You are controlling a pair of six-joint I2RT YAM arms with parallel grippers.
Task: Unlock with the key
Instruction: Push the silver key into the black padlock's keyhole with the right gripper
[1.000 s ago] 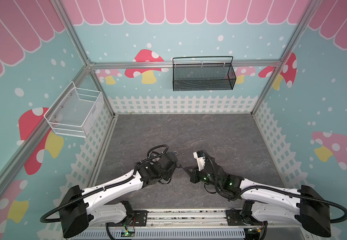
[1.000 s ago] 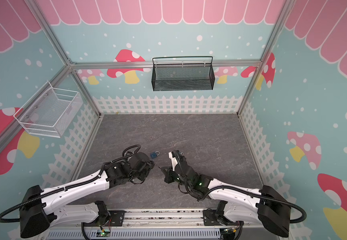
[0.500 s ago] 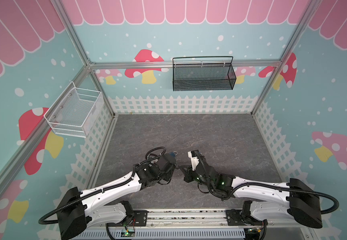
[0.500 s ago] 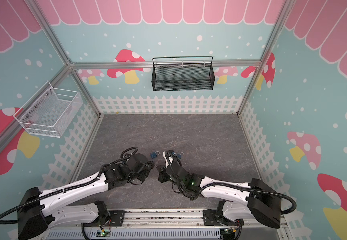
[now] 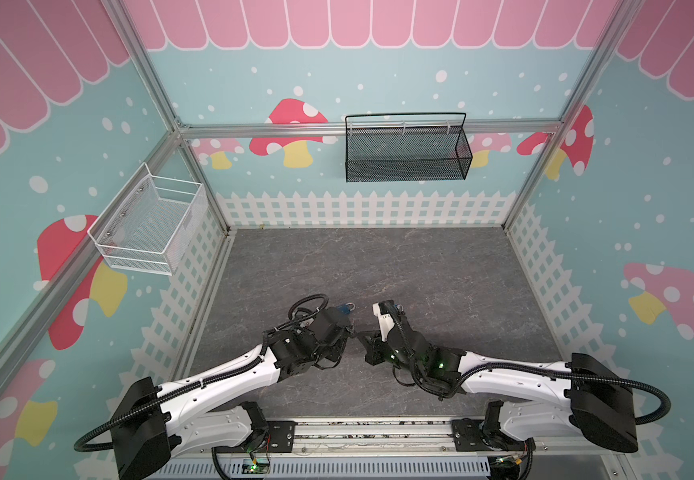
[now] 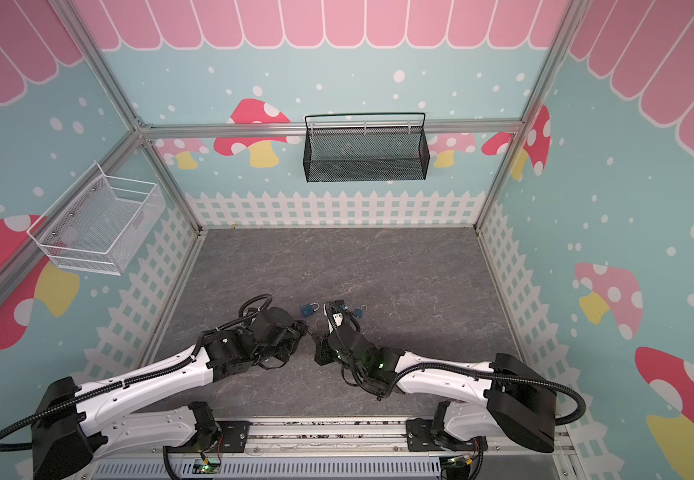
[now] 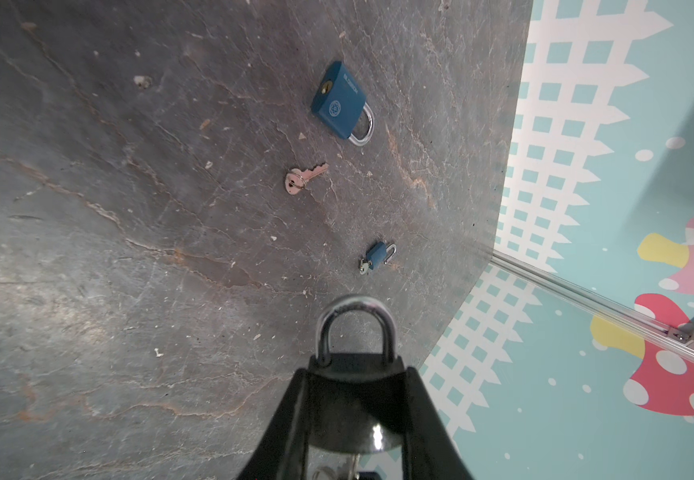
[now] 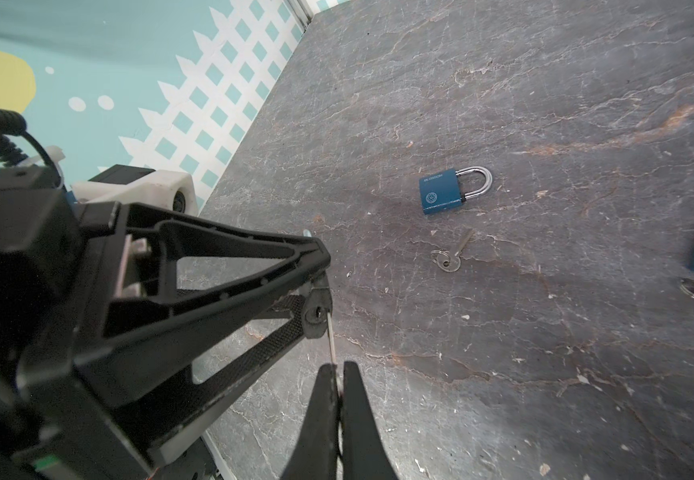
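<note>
My left gripper (image 7: 355,370) is shut on a black padlock (image 7: 353,395) whose silver shackle (image 7: 352,307) sticks out past the fingertips. The right wrist view shows that lock's keyhole end (image 8: 317,314) held between the left fingers (image 8: 253,253). My right gripper (image 8: 339,370) is shut on a thin silver key (image 8: 332,338). The key's blade points at the lock, and its tip lies right beside the keyhole. I cannot tell whether it is inserted. In both top views the two grippers (image 5: 347,332) (image 5: 362,336) meet tip to tip near the front middle of the floor.
A blue padlock (image 7: 341,102) (image 8: 445,195) (image 6: 307,309) lies on the grey floor with a loose key (image 7: 301,178) (image 8: 451,255) near it. A smaller blue padlock (image 7: 376,255) (image 6: 359,311) with a key in it lies farther right. Wire baskets (image 5: 407,151) (image 5: 150,226) hang on the walls.
My right gripper has moved left with the key until it meets the left gripper and the lock. The left gripper has shifted only slightly.
</note>
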